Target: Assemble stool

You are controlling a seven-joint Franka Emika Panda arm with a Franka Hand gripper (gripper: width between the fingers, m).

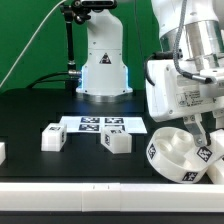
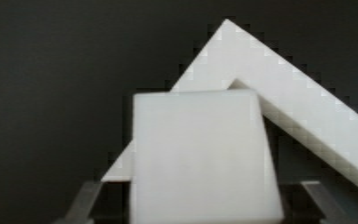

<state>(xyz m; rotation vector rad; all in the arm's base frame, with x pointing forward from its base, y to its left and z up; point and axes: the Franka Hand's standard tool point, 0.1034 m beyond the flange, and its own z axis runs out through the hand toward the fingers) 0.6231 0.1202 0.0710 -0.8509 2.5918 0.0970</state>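
The round white seat [image 1: 183, 156] lies tilted at the front of the exterior view's right, with tags on its rim. Two white legs lie on the black table, one [image 1: 53, 137] to the left of the other [image 1: 116, 141]. My gripper [image 1: 204, 128] hangs just above the seat's far side. In the wrist view my gripper [image 2: 197, 203] is shut on a third white leg [image 2: 197, 140], which fills the gap between the dark fingers [image 2: 94, 197]. In the exterior view the right edge partly cuts off this leg.
The marker board [image 1: 97, 124] lies behind the two loose legs. A white angled bar [image 2: 274, 85] shows behind the held leg in the wrist view. A white piece [image 1: 2, 152] sits at the exterior view's left edge. The robot base [image 1: 103, 70] stands at the back.
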